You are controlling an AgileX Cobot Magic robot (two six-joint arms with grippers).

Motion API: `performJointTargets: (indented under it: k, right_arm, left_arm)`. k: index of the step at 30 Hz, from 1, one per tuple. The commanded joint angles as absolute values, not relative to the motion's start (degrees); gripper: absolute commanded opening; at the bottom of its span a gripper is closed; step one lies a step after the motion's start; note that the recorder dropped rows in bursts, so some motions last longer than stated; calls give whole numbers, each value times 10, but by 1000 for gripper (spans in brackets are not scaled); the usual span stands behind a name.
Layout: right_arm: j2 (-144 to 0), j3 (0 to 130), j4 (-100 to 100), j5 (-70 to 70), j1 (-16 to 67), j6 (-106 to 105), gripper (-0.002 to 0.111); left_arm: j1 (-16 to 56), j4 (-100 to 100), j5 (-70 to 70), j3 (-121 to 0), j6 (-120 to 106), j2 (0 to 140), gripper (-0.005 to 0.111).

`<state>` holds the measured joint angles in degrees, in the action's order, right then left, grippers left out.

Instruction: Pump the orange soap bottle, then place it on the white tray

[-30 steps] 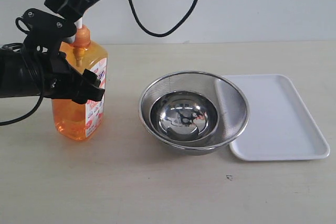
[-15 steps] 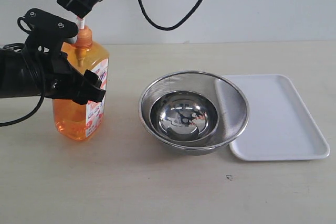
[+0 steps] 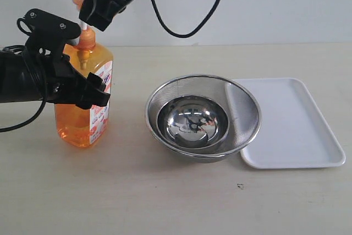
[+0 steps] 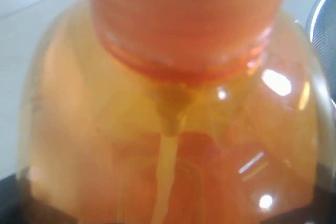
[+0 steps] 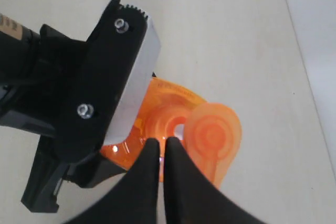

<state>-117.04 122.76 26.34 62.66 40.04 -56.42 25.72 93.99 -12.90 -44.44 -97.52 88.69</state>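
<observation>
The orange soap bottle (image 3: 82, 122) stands upright at the table's left, and my left gripper (image 3: 91, 93) is shut on its body just below the shoulder. It fills the left wrist view as the orange soap bottle (image 4: 173, 103), with a dark finger (image 4: 13, 205) at its edge. The orange pump head (image 3: 78, 0) sits raised on its white stem. My right gripper (image 3: 94, 21) hangs shut just beside and above the pump head (image 5: 212, 137), its fingertips (image 5: 161, 144) together and empty. The white tray (image 3: 297, 130) lies flat at the right.
A round steel mesh bowl (image 3: 165, 89) with a smaller shiny steel bowl (image 3: 192, 124) inside sits mid-table, its rim overlapping the tray's left edge. Black cables hang behind. A small dark speck (image 3: 240, 186) lies on the table.
My right gripper has shifted right off the pump. The pump head has come into view above its white stem. The left gripper and bottle have stayed put.
</observation>
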Motion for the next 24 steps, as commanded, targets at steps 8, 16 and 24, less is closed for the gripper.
performJointTargets:
  k: [8,16,24]
  right_arm:
    - [-1150,1229,238,673,398,-557,0]
    - [-1079,1224,152,700,398,-528,0]
    - [-1037,1173,88,700,356,-487,0]
  left_arm:
    - [260,936,-136,-445,-972,881,5]
    - [260,936,-133,-445,-972,881,5]
    - [259,937,-133,-445,-972,881,5]
